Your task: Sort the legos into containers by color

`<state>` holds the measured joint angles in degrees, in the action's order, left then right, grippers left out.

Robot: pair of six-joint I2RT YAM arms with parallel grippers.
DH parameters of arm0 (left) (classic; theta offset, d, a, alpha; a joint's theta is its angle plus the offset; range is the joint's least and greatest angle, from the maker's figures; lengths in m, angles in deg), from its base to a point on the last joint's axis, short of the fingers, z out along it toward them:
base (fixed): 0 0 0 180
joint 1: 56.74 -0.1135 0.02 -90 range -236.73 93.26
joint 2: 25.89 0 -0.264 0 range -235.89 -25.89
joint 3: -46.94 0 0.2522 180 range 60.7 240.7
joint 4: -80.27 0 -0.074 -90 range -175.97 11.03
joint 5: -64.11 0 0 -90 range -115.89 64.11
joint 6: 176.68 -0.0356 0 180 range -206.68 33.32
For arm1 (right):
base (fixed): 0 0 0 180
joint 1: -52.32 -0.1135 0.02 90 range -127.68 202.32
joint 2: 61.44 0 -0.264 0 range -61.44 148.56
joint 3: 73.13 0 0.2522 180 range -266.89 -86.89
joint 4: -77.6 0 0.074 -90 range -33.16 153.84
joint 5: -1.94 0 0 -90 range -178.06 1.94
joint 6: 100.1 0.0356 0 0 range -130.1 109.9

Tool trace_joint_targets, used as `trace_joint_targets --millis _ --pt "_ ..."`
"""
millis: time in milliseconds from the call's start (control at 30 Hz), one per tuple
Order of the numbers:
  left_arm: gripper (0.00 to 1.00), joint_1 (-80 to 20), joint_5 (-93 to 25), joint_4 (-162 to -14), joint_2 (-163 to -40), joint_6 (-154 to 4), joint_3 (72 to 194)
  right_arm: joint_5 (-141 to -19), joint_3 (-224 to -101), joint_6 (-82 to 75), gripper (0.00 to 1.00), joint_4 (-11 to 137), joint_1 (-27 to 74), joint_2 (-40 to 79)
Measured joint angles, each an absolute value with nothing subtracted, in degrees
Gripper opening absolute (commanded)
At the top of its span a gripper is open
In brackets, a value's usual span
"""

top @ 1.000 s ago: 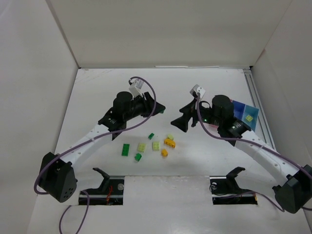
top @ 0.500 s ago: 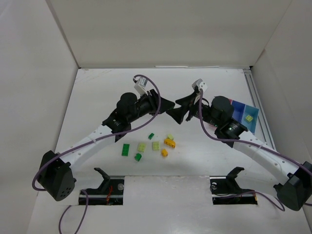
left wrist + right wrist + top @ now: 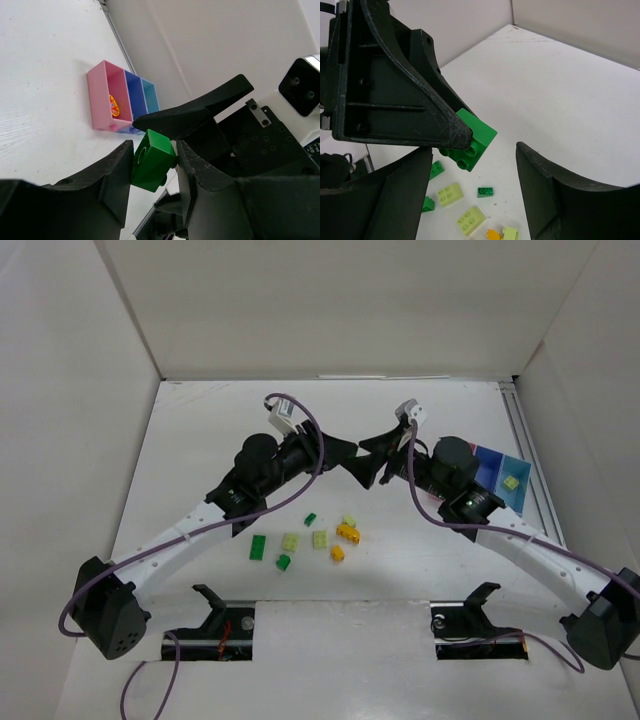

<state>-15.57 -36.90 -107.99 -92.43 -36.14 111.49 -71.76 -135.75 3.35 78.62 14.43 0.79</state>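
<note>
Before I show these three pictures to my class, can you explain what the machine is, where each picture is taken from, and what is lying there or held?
It is two robot arms bolted to a white table. One picture looks down from above; the other two come from a camera on each wrist. The left pincer grips a dark green brick, just in front of the open right pincer. Loose green, pale and orange bricks lie on the table. At the right stand three joined bins: pink, dark blue, light blue.
</note>
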Motion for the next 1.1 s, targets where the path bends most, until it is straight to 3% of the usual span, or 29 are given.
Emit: trace_joint_targets --millis 33,233,300,433,500,600,800,933,1100 --pt "0.16 -15.5 -36.77 -108.07 -92.43 -36.01 111.49 -71.76 -135.75 3.18 0.66 78.62 14.36 0.97" --pt "0.16 -14.91 -36.33 -109.17 -92.46 -35.31 111.49 -71.74 -135.84 3.16 0.65 78.86 14.34 1.36" --pt "0.16 -14.82 -36.05 -109.49 -92.48 -35.31 111.49 -71.65 -135.9 3.07 0.55 78.93 14.34 1.51" --pt "0.16 -14.69 -35.89 -109.87 -92.91 -35.13 111.49 -71.33 -135.92 3.2 0.51 78.95 14.06 1.62" --pt "0.16 -14.67 -35.91 -110.26 -93.26 -35.13 111.49 -71.43 -135.92 3.13 0.4 78.86 14.06 1.6" --pt "0.18 -14.69 -35.91 -110.98 -93.81 -35.13 111.49 -71.89 -135.92 3.22 0.4 78.69 14.04 1.6" --pt "0.22 -14.72 -36.11 -112.03 -94.82 -35.11 111.6 -73.01 -135.92 3.2 0.19 78.03 14.04 1.36" --pt "0.29 -14.67 -36.59 -112.53 -94.82 -35.07 111.77 -73.38 -135.9 3.13 0.01 77.81 14.04 0.62" --pt "0.41 -14.39 -37.01 -112.77 -94.82 -35.13 111.88 -73.77 -135.81 2.68 0.0 77.11 14.04 -0.32"
